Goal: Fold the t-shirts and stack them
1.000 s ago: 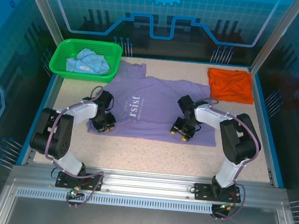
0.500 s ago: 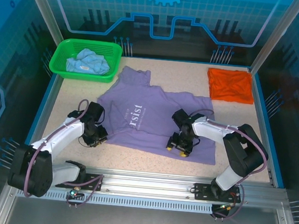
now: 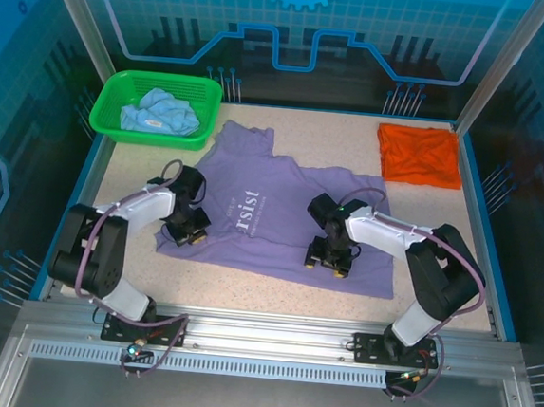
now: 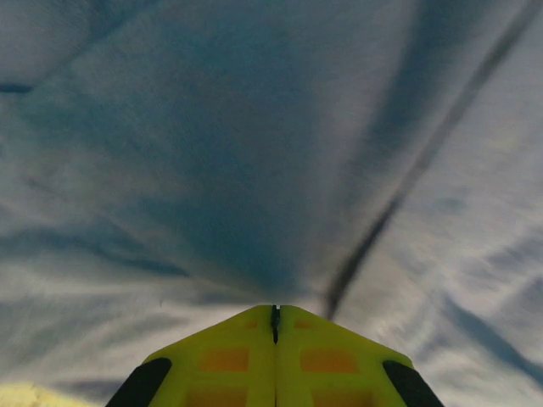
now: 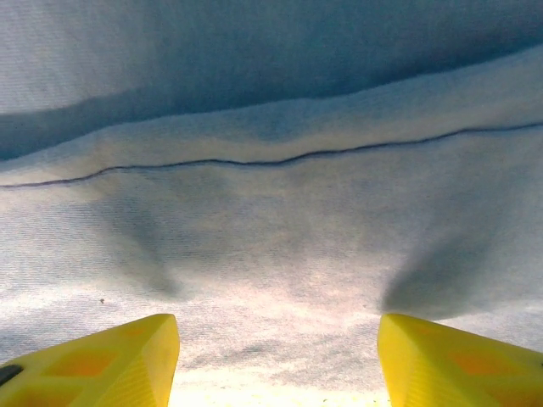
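Observation:
The lavender t-shirt (image 3: pixel 271 213) lies spread out and rumpled in the middle of the table, with white lettering on its chest. My left gripper (image 3: pixel 186 227) is at the shirt's left hem. Its jaws are shut on a pinch of the cloth (image 4: pixel 254 153), which tents toward the left gripper (image 4: pixel 276 307). My right gripper (image 3: pixel 329 258) is low over the shirt's lower right part. In the right wrist view the right gripper (image 5: pixel 276 329) is open, with flat cloth (image 5: pixel 271 212) between the fingers. The orange t-shirt (image 3: pixel 419 154) lies folded at the back right. The light blue t-shirt (image 3: pixel 161 113) is bunched in the basket.
A green basket (image 3: pixel 108 118) stands at the back left corner, near the lavender shirt's sleeve. Blue rails edge the table (image 3: pixel 246 287). Bare tabletop lies along the near edge and between the lavender and orange shirts.
The lavender shirt has been dragged and has turned slightly, and its sleeve has moved away from the basket. My left gripper swung toward the near left, then came back. My right gripper opened wider.

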`<state>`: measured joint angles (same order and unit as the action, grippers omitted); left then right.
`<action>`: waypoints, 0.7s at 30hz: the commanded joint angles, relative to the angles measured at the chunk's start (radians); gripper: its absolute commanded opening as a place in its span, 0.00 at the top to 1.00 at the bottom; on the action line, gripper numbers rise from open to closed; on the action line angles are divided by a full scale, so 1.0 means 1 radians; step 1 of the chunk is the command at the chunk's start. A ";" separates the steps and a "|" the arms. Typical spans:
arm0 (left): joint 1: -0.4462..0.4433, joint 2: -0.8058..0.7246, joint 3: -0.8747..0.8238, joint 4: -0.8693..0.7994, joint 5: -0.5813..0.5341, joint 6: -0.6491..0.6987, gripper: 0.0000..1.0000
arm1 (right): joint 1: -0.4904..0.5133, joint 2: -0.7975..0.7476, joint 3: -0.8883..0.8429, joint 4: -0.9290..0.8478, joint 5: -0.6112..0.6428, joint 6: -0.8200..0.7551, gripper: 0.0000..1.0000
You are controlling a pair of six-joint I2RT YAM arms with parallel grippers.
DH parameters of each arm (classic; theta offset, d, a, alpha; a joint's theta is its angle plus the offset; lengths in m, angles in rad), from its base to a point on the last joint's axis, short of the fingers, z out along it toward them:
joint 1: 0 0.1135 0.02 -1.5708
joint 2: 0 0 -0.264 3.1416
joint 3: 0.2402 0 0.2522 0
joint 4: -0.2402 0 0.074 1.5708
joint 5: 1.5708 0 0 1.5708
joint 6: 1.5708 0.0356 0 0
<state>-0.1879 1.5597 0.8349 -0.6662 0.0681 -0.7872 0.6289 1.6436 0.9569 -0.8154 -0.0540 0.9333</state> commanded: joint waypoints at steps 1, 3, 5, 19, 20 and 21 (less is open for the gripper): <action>0.004 0.030 -0.061 0.049 0.012 -0.037 0.93 | 0.015 0.010 -0.016 0.015 0.021 -0.022 0.35; 0.004 0.026 -0.094 0.050 0.024 -0.059 0.92 | 0.014 0.034 -0.032 0.022 0.013 -0.025 0.35; 0.002 -0.007 -0.138 0.050 0.026 -0.083 0.91 | 0.015 0.046 -0.053 0.034 -0.003 -0.027 0.36; -0.017 -0.414 -0.383 -0.135 0.041 -0.230 0.90 | 0.041 -0.025 -0.243 0.072 -0.082 -0.117 0.33; -0.021 -0.446 -0.388 -0.155 0.043 -0.247 0.89 | 0.047 -0.021 -0.245 0.075 -0.089 -0.127 0.33; -0.025 -0.471 -0.395 -0.169 0.045 -0.261 0.90 | 0.053 -0.017 -0.244 0.075 -0.091 -0.133 0.33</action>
<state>-0.2050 1.1332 0.4797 -0.6762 0.1139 -0.9859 0.6437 1.5574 0.7971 -0.7052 -0.0868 0.8356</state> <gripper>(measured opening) 0.107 0.668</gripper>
